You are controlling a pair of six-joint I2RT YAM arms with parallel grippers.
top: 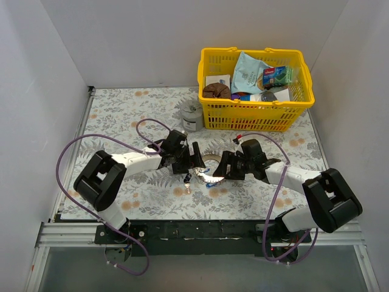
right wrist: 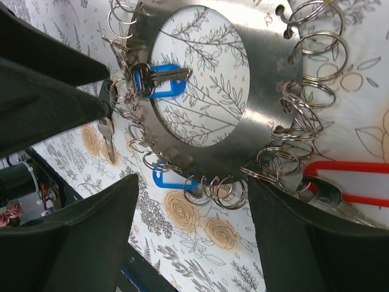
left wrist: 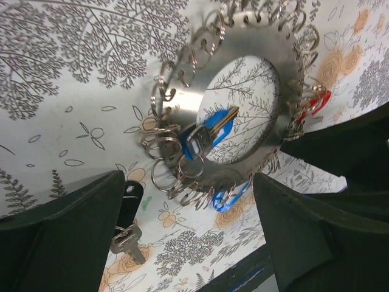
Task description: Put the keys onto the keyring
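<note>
Threading looks to be the step in hand. The keyring point(left wrist: 185, 103), a flat steel disc with a wide hole and dozens of small split rings point(right wrist: 310, 52) around its rim, lies flat on the flowered table point(top: 121, 109) between the 2 arms. At least 1 loose key point(left wrist: 124, 242) lies off it, just beside the rim on the side nearer the arm bases. A blue-tagged key point(left wrist: 209, 131) hangs from a ring and lies across the hole, and a red tag point(right wrist: 352, 164) sits at the rim on the right arm's side. The left gripper point(left wrist: 188, 182) hovers low over the disc with its jaws spread wide, and I see nothing pinched between them. The loose key lies right by 1 of its fingers point(left wrist: 61, 231), but I cannot tell whether they touch. The right gripper point(right wrist: 193, 182) faces it from the other side, likewise spread wide and empty, its fingers straddling the rim of the disc without clearly touching it. To my eye the next move calls for 1 gripper to steady the disc while the other closes on the loose key by its head, lifts it and works it onto a free split ring. That looks fiddly, since the rings are thin, crowded and lie nearly flat.
</note>
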